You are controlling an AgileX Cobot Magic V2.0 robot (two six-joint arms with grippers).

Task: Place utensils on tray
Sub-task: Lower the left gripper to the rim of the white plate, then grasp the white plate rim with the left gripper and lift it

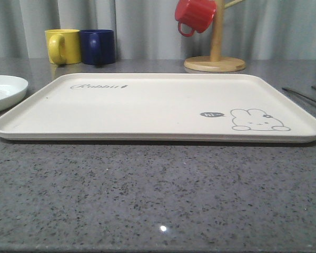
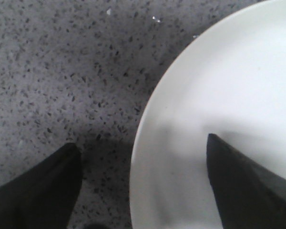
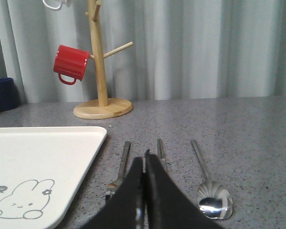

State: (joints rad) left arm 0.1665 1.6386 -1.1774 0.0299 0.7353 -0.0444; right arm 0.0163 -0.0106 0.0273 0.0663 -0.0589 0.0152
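Left end effector, seen from its wrist camera, stands spread wide with one finger over the white plate and the other over the speckled worktop, straddling the plate's rim. Right end effector is pressed closed with nothing between its fingers, above the chopsticks, with the fork and spoon flanking. The front camera shows the cream tray bare, the plate just off its left end.

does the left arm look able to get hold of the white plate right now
Probably yes. In the left wrist view the left gripper is open and straddles the rim of the white plate: one finger is over the plate, the other over the bare countertop. The plate's rim lies between them.
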